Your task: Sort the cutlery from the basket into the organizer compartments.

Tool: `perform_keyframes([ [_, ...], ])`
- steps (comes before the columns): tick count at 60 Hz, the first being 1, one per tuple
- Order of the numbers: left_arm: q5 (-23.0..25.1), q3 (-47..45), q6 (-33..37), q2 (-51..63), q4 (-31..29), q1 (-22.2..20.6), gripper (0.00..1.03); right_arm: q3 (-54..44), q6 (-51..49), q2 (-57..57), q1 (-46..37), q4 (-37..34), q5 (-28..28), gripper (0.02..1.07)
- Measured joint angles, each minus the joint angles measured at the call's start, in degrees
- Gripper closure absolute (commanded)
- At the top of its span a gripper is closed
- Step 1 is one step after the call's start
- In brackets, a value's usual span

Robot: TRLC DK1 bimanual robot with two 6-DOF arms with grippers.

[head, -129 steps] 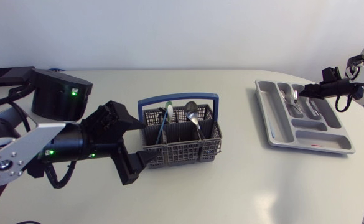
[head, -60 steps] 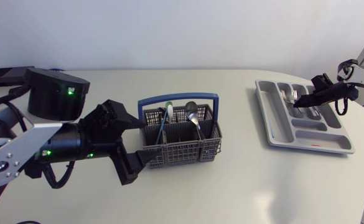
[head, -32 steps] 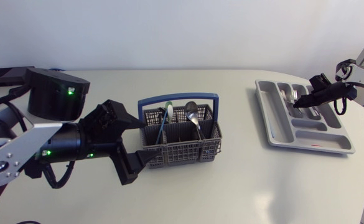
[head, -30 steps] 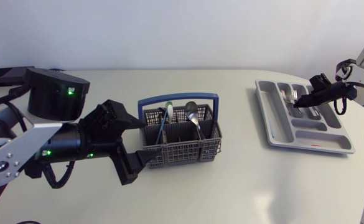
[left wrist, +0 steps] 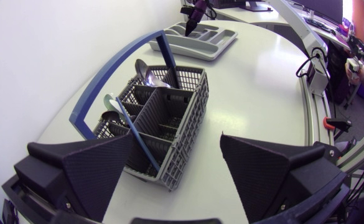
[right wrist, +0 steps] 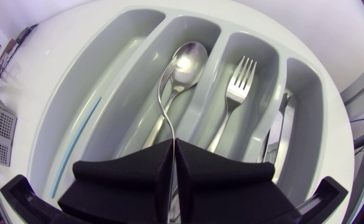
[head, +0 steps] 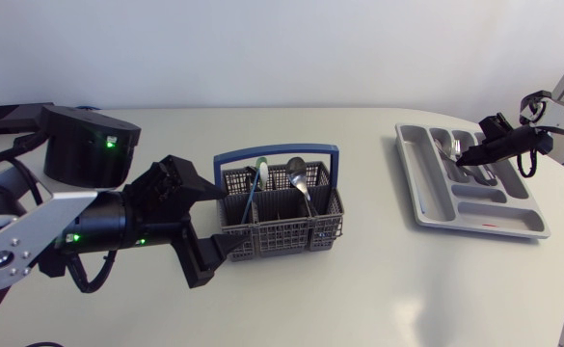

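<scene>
Head view shows the table [head: 378, 299] with the basket [head: 280, 220] at its middle, the left gripper [head: 222, 220] gaping at the basket's end, and the organizer [head: 474, 207] near the right edge. The right gripper [right wrist: 173, 149] clamps a fork [right wrist: 182, 68] in a long middle compartment, so the placing step looks nearly done and letting go seems next. The handle's end is hidden.

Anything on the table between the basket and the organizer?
No. In the head view the stretch of table between the basket and the organizer is bare.

Basket [head: 282, 232] sits left of the organizer [head: 434, 204], which holds spoon [right wrist: 183, 65] and fork [right wrist: 238, 84].
</scene>
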Motion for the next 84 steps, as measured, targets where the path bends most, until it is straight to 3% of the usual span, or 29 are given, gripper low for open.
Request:
perform_keyframes([
  [31,-0.02,-0.02,0.00,0.00,0.00,0.00,0.07,-7.19,-0.39,-5.33,0.35,3.89,-1.09,1.01],
  [43,-0.02,-0.02,0.00,0.00,0.02,-0.26,0.07,-14.88,2.40,-11.45,0.31,12.13,-0.57,1.01],
  [59,-0.02,-0.09,0.00,0.00,0.02,-0.26,0.07,-27.74,9.60,-17.92,2.05,29.18,11.58,1.01],
  [84,-0.02,-0.70,0.00,-0.11,0.04,-0.26,0.07,-30.27,14.51,-18.10,5.62,37.81,26.38,1.01],
])
